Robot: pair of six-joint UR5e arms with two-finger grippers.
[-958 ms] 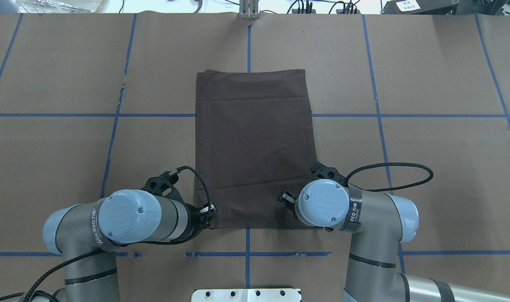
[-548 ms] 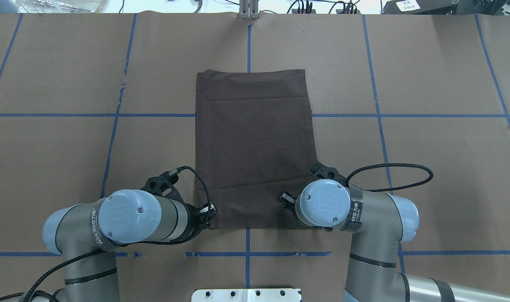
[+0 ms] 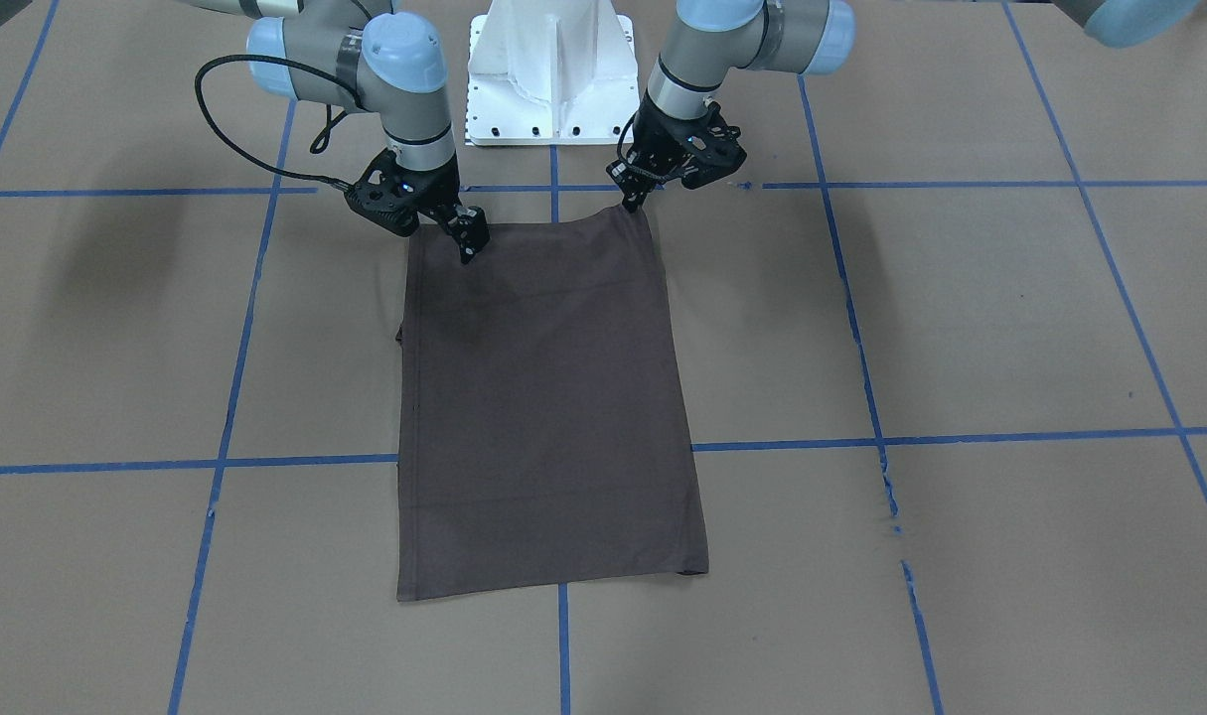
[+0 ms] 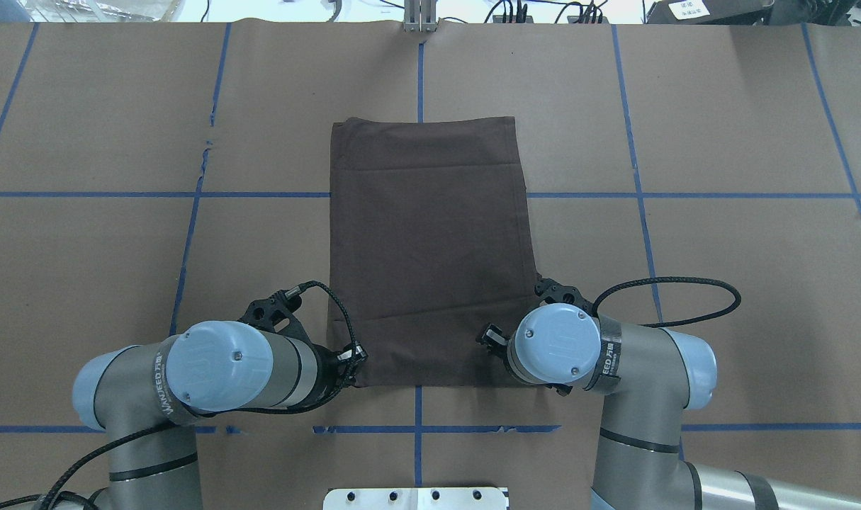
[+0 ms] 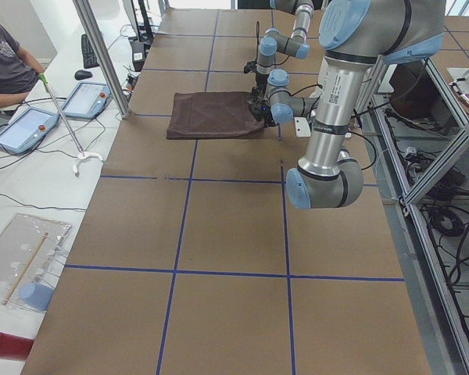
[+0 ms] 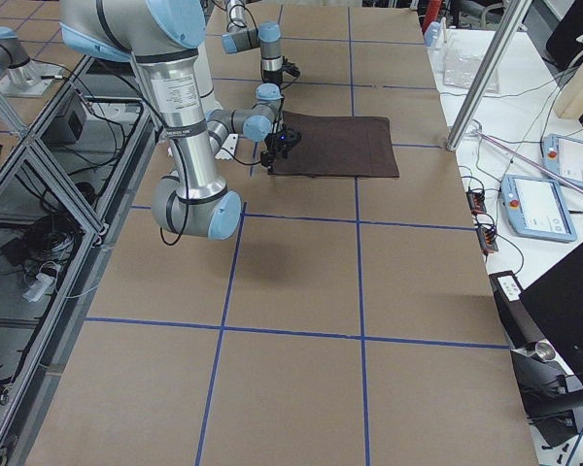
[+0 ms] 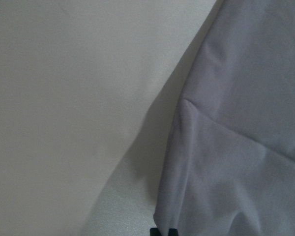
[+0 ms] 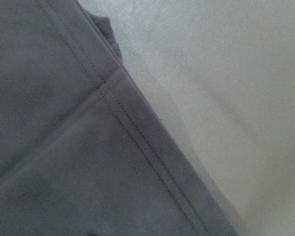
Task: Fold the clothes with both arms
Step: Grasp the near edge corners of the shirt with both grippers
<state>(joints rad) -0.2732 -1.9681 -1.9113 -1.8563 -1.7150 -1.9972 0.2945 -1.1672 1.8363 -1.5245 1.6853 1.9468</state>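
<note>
The dark brown T-shirt lies in the middle of the overhead frame, already folded into a tall, narrow rectangle with sleeves and collar out of sight. A faint crosswise line shows near its top edge and another low down. It rests flat on the brown paper-covered table, straddling the blue tape lines, which probably help keep it square.

Both arms are at the rectangle's bottom edge in that view, the edge nearest the robot. The left gripper (upper right of centre in the front-facing view) has its fingers together on the shirt's corner, and the cloth rises to a small peak there. The left wrist view shows fabric running down to the dark fingertips, with a shadow under the raised edge. The right gripper, upper left of centre in the front-facing view, points down onto the cloth a little inside the opposite corner. I cannot tell whether its fingers are apart or pinched; its wrist view shows only a hemmed edge close up.

One corner each makes sense. By my reading, the near edge is to be carried over to the far edge to halve the length, and two holds keep that edge straight. The white pedestal stands just behind the grippers.
</note>
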